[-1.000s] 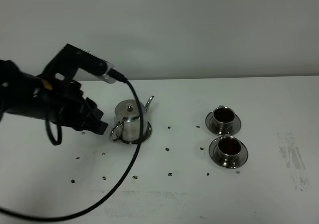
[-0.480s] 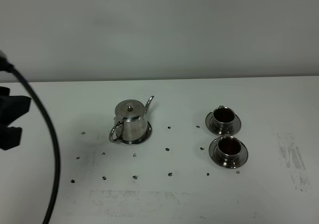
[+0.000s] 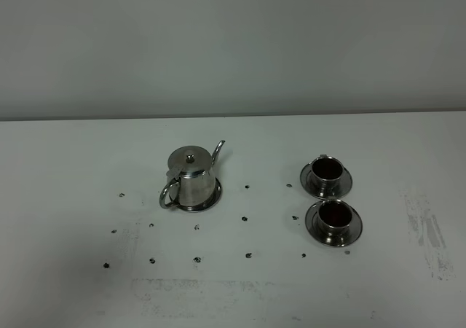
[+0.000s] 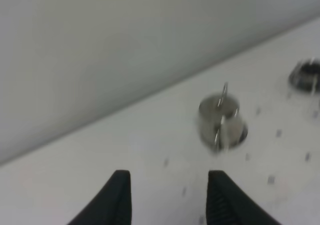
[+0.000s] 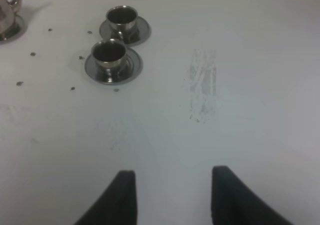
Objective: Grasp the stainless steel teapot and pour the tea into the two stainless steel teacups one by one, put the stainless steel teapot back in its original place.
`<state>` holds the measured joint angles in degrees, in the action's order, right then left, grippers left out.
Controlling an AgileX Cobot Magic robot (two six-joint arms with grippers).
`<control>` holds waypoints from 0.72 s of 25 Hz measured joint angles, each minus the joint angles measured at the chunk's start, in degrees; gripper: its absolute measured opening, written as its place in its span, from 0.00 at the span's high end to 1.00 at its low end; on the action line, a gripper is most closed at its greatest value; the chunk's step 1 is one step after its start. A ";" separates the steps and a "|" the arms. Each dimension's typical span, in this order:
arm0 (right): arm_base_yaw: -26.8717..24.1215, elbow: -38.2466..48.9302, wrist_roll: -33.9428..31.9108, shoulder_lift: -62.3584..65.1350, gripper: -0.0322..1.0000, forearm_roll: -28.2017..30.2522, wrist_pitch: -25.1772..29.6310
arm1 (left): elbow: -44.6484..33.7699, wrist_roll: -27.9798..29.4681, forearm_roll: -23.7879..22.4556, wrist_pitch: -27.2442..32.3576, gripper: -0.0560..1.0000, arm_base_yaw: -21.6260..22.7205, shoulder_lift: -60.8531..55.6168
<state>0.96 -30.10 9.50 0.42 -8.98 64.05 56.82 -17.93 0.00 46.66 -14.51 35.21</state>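
Standing on its saucer [image 3: 207, 199] left of centre on the white counter [image 3: 233, 284], the teapot [image 3: 191, 178] is seen from the high camera, spout toward the wall. Two teacups [image 3: 327, 170] [image 3: 333, 214], each filled with dark tea [image 3: 328, 168] and set on its own saucer, are placed close together to its right. From the left wrist, the left pincer [image 4: 169, 197] is shown spread and empty, the blurred teapot beyond. From the right wrist, the right pincer [image 5: 172, 195] is seen empty, fingers parted, both cups ahead.
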 joint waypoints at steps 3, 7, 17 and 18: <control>0.00 0.00 0.00 0.00 0.64 0.00 0.00 | 0.00 8.43 -3.44 10.40 0.59 0.00 -2.58; 0.00 0.00 0.00 0.00 0.64 0.00 0.00 | -0.53 22.86 -4.34 21.78 0.59 0.16 -4.54; 0.00 0.00 0.00 0.00 0.64 0.00 0.00 | -17.13 24.85 -4.35 16.93 0.59 12.92 -18.09; 0.00 0.00 0.00 0.00 0.64 0.00 0.00 | -18.88 24.85 -4.29 16.05 0.59 13.14 -19.76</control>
<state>0.96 -30.10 9.50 0.42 -8.98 64.05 37.94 6.93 -4.29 62.71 -1.37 15.45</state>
